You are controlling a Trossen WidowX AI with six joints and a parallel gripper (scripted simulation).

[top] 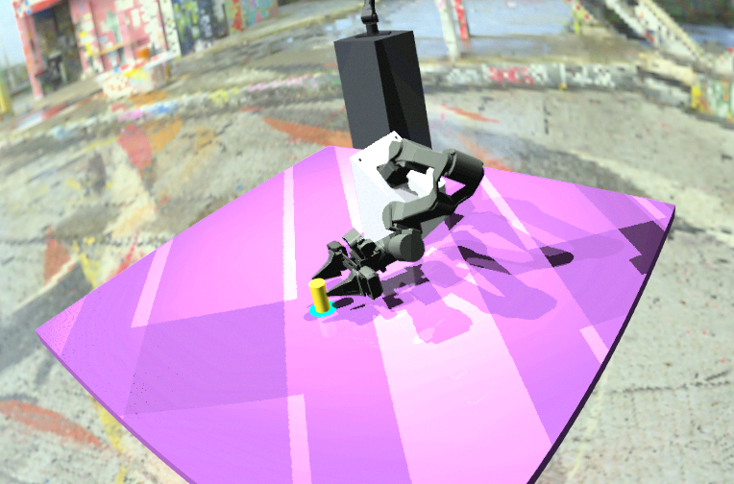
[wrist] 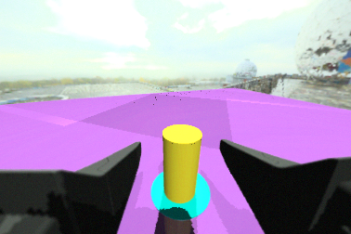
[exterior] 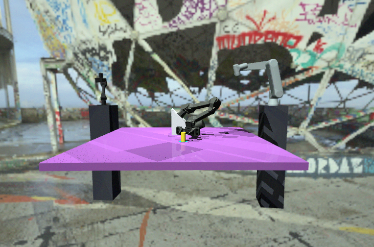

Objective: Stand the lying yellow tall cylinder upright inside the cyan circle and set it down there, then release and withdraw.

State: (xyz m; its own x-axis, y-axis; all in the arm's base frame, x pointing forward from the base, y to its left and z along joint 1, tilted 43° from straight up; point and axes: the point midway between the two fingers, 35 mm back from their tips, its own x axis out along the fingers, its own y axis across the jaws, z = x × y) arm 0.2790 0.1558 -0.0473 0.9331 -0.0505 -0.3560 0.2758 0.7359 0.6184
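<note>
The yellow tall cylinder (top: 319, 296) (exterior: 183, 136) (wrist: 181, 164) stands upright on the cyan circle (top: 312, 312) (exterior: 180, 141) (wrist: 203, 195). In the wrist view its base lies inside the circle, with cyan showing around it. My gripper (top: 321, 286) (wrist: 181, 145) is open, low over the table. Its two fingertips are wide apart, with a gap on each side of the cylinder in the wrist view, and touch nothing that I can see. In the exterior view the gripper is just behind the cylinder, and its fingertips are too small to make out.
The table (top: 219, 365) (exterior: 105, 166) is purple with lighter bands. A white block (top: 368, 200) (exterior: 174, 122) stands beside the arm's base. Dark pillars (top: 374, 91) (exterior: 104, 122) (exterior: 273, 122) carrying other arms stand beyond the table.
</note>
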